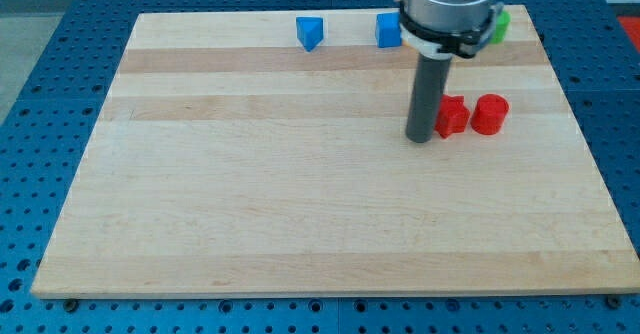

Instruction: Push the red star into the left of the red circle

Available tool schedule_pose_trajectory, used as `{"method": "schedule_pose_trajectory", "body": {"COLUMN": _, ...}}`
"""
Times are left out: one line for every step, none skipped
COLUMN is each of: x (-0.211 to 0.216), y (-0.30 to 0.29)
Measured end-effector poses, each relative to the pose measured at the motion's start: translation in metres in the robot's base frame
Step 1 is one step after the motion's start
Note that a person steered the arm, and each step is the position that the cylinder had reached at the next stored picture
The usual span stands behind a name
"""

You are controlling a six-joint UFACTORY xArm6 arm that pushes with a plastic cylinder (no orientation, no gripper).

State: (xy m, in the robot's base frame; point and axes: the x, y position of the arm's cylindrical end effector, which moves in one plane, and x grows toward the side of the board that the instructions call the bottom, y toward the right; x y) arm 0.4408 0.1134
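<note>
My tip sat touching the left of the red star, just left of the red circle; no claw showed.

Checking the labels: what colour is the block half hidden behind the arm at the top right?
Green block, camera view.

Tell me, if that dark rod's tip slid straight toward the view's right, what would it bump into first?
My tip sits just to the view's left of the red star, apparently touching it. The star comes first; the red circle lies right behind it, though depth is hard to judge.
</note>
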Motion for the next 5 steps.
{"method": "schedule_pose_trajectory", "body": {"x": -0.003, "y": 0.014}}
{"method": "schedule_pose_trajectory", "body": {"x": -0.007, "y": 0.031}}
{"method": "schedule_pose_trajectory", "body": {"x": -0.007, "y": 0.032}}
{"method": "schedule_pose_trajectory", "body": {"x": -0.007, "y": 0.005}}
{"method": "schedule_pose_trajectory", "body": {"x": -0.007, "y": -0.019}}
